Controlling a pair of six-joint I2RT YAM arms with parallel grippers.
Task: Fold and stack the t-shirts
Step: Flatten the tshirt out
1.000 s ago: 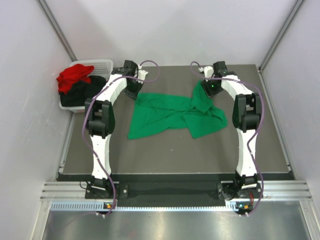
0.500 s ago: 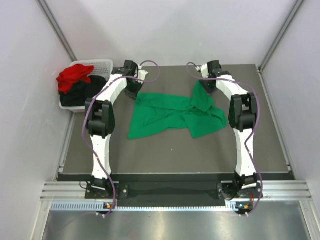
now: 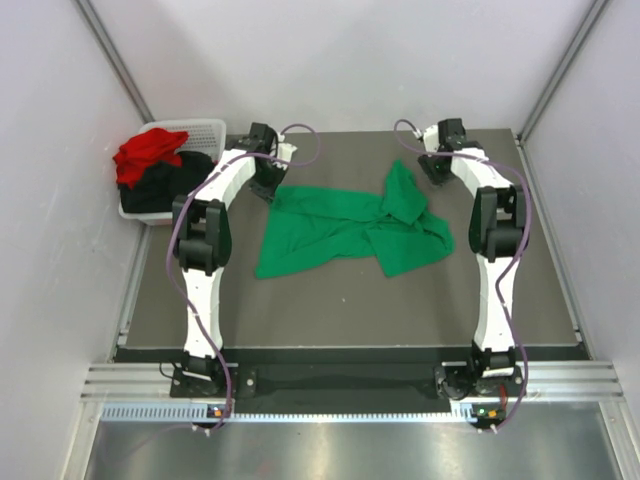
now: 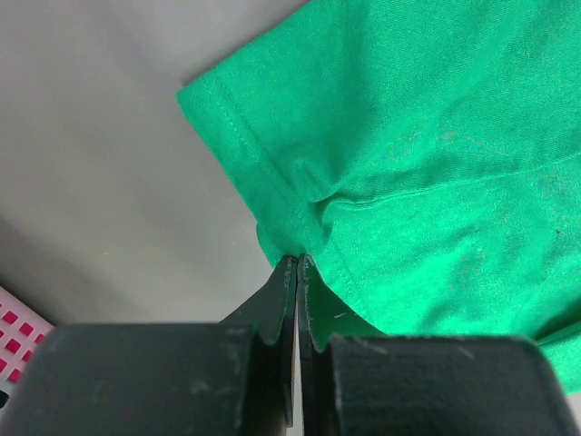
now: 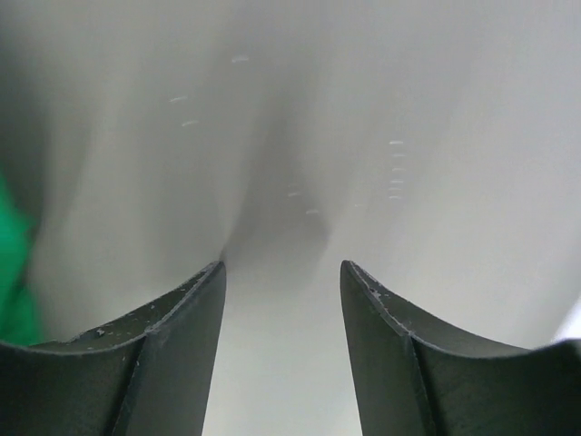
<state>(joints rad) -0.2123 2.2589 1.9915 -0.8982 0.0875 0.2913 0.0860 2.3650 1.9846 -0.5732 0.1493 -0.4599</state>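
The left fingers (image 4: 292, 291) are pressed together with no gap, and they pinch a hemmed edge of the green t-shirt (image 4: 408, 136). The cloth puckers into a small fold just in front of the tips. Beside that edge the grey worktop (image 4: 109, 136) shows bare. From above, this grip sits at the far left corner of the shirt, with the left arm reaching over the worktop to it.

The right fingers (image 3: 433, 172) are spread apart and hold nothing. In the right wrist view only bare worktop lies between them, and a blurred sliver of green shows at the left border. From above they hover near the far right lobe of the shirt, just beside it; whether they touch it cannot be told.

The green t-shirt lies crumpled and unfolded across the middle of the worktop, wider than it is deep, with one part bunched up on the right.

At the far left corner stands the white basket (image 3: 205, 127). In it the red t-shirt (image 3: 148, 152) lies heaped on the black t-shirt (image 3: 170, 187), well apart from the green one.
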